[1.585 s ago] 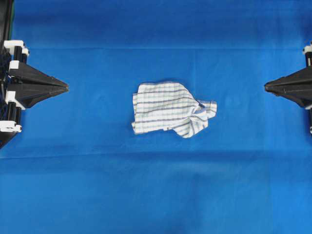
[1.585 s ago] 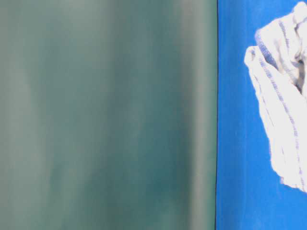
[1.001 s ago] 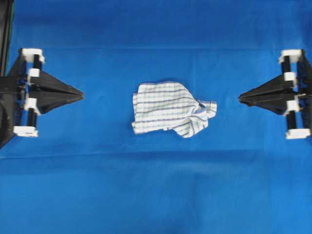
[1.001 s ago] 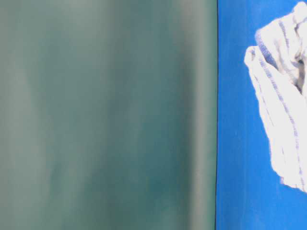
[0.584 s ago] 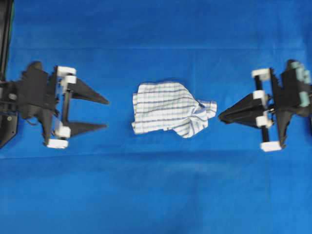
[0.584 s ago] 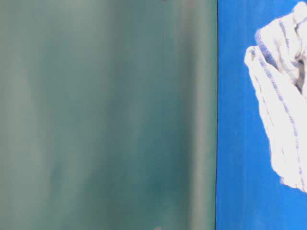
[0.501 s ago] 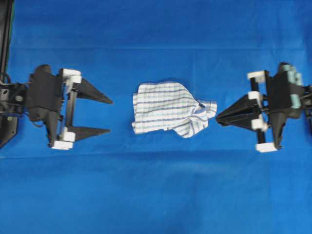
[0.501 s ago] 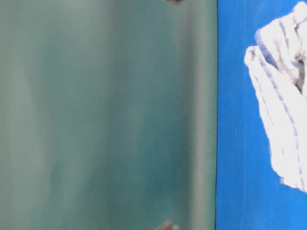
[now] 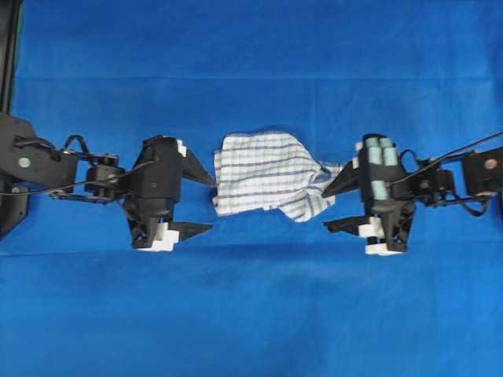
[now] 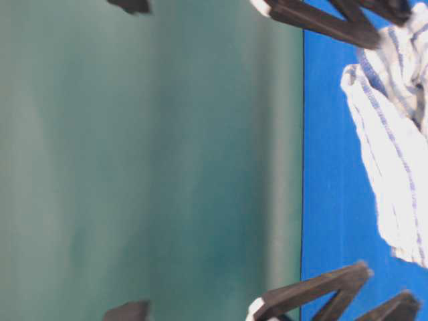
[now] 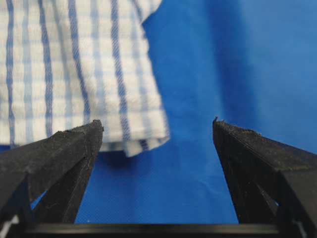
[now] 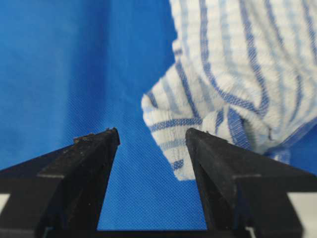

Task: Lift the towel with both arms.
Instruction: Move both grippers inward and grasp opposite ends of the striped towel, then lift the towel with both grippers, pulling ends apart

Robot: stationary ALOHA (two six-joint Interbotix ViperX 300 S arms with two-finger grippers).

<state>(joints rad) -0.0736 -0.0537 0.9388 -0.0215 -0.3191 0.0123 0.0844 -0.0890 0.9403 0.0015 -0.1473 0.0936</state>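
While the towel (image 9: 271,174) lies crumpled mid-way on the blue table covering (image 9: 251,314), my left gripper (image 9: 211,204) stands spread wide at its left edge, holding nothing, and my right gripper (image 9: 332,208) is parted too, empty, by its right corner.

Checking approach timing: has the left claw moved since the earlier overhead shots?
Yes. The left claw has come in from the left edge toward the towel, which lies where it did; its jaws now stand open beside the towel's left edge.
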